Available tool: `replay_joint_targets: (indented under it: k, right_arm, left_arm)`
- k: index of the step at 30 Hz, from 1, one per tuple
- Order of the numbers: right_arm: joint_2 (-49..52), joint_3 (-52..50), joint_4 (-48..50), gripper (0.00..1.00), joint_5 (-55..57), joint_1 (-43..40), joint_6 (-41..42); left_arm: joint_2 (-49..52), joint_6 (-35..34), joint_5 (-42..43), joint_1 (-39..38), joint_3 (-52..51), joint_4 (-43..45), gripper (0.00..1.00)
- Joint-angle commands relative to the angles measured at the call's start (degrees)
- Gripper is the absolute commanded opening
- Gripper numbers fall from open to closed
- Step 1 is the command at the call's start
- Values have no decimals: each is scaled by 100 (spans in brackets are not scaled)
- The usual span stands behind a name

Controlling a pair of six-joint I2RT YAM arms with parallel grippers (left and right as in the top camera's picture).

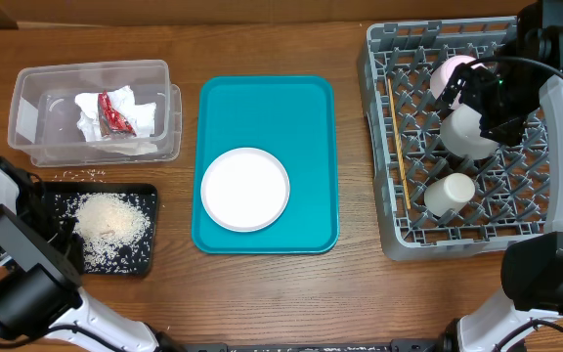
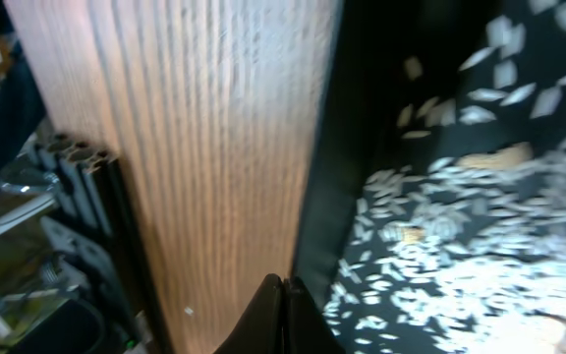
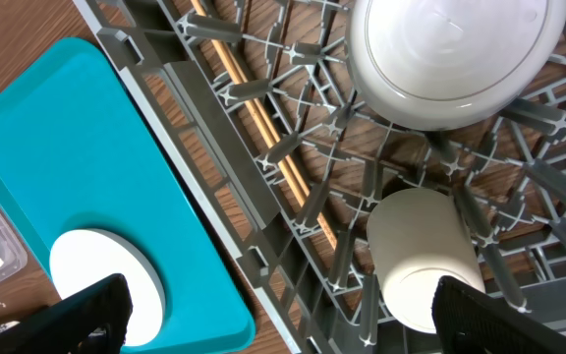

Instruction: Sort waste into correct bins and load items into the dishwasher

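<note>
1. My left gripper [image 2: 284,287]: fingers pressed together, empty, at the black tray's [image 2: 327,147] rim.
2. My right gripper [image 3: 283,320]: fingers spread wide, empty, above the dish rack [image 1: 383,147].
3. In the rack: overturned bowl [image 1: 467,135], cup [image 1: 450,194] on its side, chopsticks [image 1: 395,127].
4. Pale plate [image 1: 245,189] on the teal tray [image 1: 311,108]; napkins [image 1: 91,117] and red wrapper [image 1: 116,115] in the clear tub [image 1: 27,98]; rice [image 1: 110,220] in the black tray.

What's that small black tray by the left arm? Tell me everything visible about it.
The black tray is shallow, rectangular, plastic-looking, lying flat on the wooden table next to the clear tub. A heap of whitish rice sits in its middle, loose grains scattered around; a few lie outside its rim.
</note>
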Motion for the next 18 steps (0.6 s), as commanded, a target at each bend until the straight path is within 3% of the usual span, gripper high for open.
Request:
replay_joint_targets:
  k: [1,9,18]
  right_arm:
    - [-105,114,22,100,-24,-42,7]
    - [-105,114,22,100,-24,-42,7]
    - [-103,114,20,100,-24,-42,7]
  left_arm:
    - [-575,22,-55,-46,-9,227,4]
    - [-1108,883,595,-83,-13,944,4]
    - [-1075,739,411,-83,-533,1292,4]
